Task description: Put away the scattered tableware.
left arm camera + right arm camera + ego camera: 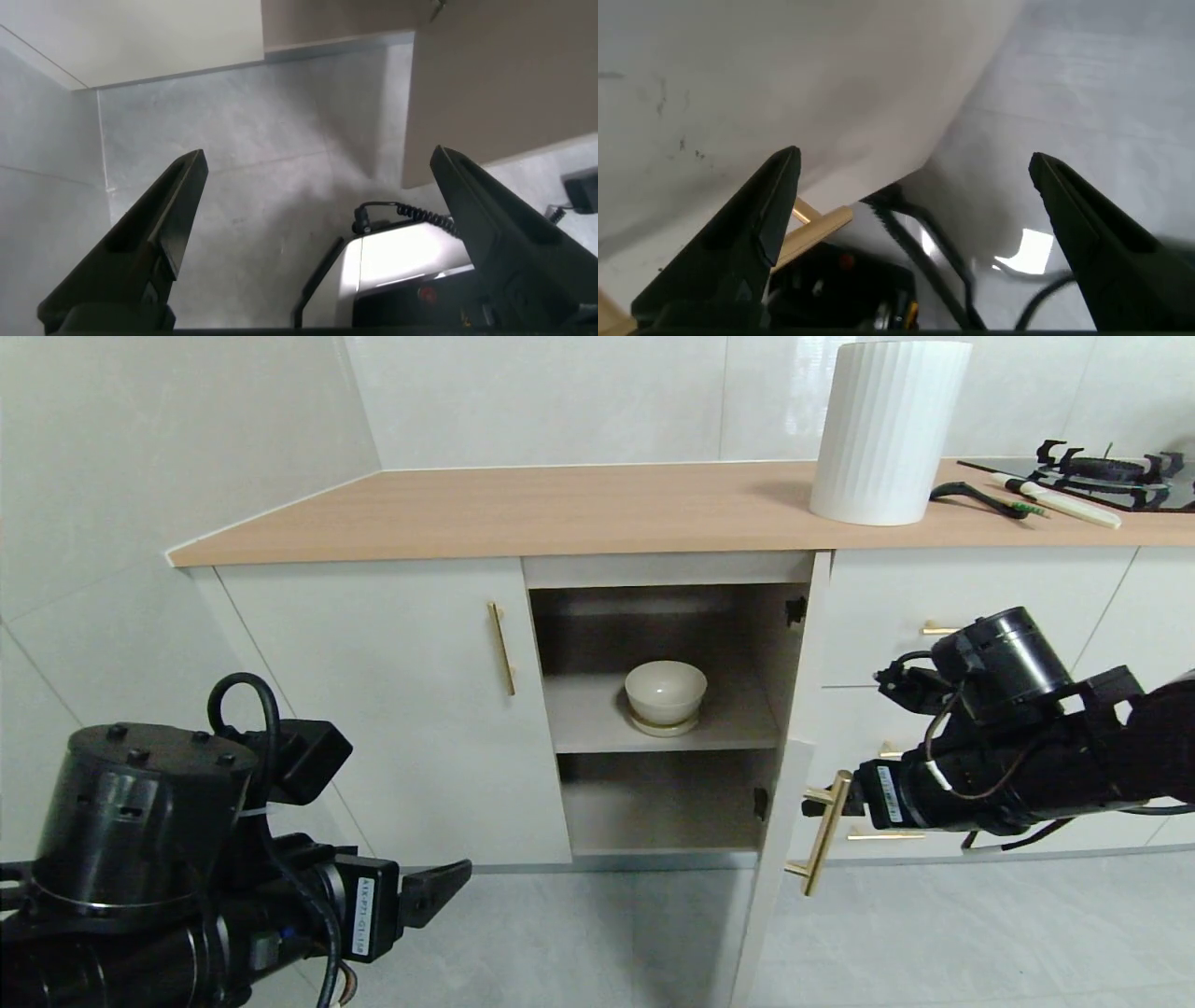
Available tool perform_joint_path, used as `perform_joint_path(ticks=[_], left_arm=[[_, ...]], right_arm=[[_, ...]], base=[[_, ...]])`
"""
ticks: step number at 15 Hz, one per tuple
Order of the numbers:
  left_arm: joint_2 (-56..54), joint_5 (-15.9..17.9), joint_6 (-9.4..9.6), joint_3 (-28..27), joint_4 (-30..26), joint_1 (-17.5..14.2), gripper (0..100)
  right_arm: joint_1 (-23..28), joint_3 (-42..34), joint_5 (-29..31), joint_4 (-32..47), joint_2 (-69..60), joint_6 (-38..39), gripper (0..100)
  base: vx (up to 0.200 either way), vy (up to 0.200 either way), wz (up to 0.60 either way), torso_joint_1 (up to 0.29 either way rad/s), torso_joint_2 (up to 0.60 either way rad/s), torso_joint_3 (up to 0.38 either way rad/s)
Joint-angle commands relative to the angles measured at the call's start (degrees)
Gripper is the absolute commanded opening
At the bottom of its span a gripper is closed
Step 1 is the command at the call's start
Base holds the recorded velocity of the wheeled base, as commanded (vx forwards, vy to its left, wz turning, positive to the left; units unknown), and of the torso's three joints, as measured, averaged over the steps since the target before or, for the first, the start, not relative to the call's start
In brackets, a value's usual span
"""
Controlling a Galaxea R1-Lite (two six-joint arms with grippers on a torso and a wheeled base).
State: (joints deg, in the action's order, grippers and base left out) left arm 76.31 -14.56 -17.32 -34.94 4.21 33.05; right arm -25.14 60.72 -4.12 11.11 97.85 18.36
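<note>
A cream bowl (665,691) rests on a small plate (663,726) on the middle shelf of the open cabinet (658,719). The cabinet door (780,784) swings out towards me, its gold handle (822,835) on the outer face. My right gripper (822,801) is at that handle, open, and in the right wrist view the gripper (915,159) faces the white door (785,84) with the handle (817,227) beside one finger. My left gripper (437,889) hangs low at the left, open over the floor, holding nothing (318,161).
A tall white ribbed container (887,429) stands on the wooden counter (523,509). A white-handled utensil (1055,499) and a stove grate (1111,467) lie at the far right. Closed door with gold handle (502,649) left of the opening. Grey tiled floor (579,933) below.
</note>
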Motion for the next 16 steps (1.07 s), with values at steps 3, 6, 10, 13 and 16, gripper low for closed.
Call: perform_joint_path(ticks=[3,6,10,13,16], left_arm=[[-0.5,0.0,0.01,-0.1,0.0,0.0,100],[-0.4,0.0,0.18,0.0,0.0,0.0,100],[-0.2,0.0,0.1,0.1,0.0,0.0,100],[-0.3,0.0,0.18,0.3,0.0,0.0,100],[-0.3,0.0,0.18,0.3,0.0,0.0,100]], right_arm=[[-3.4,2.5,0.0,-6.6,6.5,0.2,100],[-5.4,2.0,0.6,-13.2,9.8,4.3,100],[-5.4,2.2,0.6,-15.3,10.9,4.8,100],[-5.4,2.3,0.6,-16.6,11.6,6.5,100],[-5.6,2.3,1.6,-20.7,13.7,8.9,100]], base=[[0.0,0.0,0.0,0.0,0.0,0.0],[0.0,0.0,0.0,0.0,0.0,0.0],[0.0,0.0,0.0,0.0,0.0,0.0],[0.067,0.0,0.0,0.001,0.0,0.001],[0.2,0.0,0.0,-0.002,0.0,0.009]])
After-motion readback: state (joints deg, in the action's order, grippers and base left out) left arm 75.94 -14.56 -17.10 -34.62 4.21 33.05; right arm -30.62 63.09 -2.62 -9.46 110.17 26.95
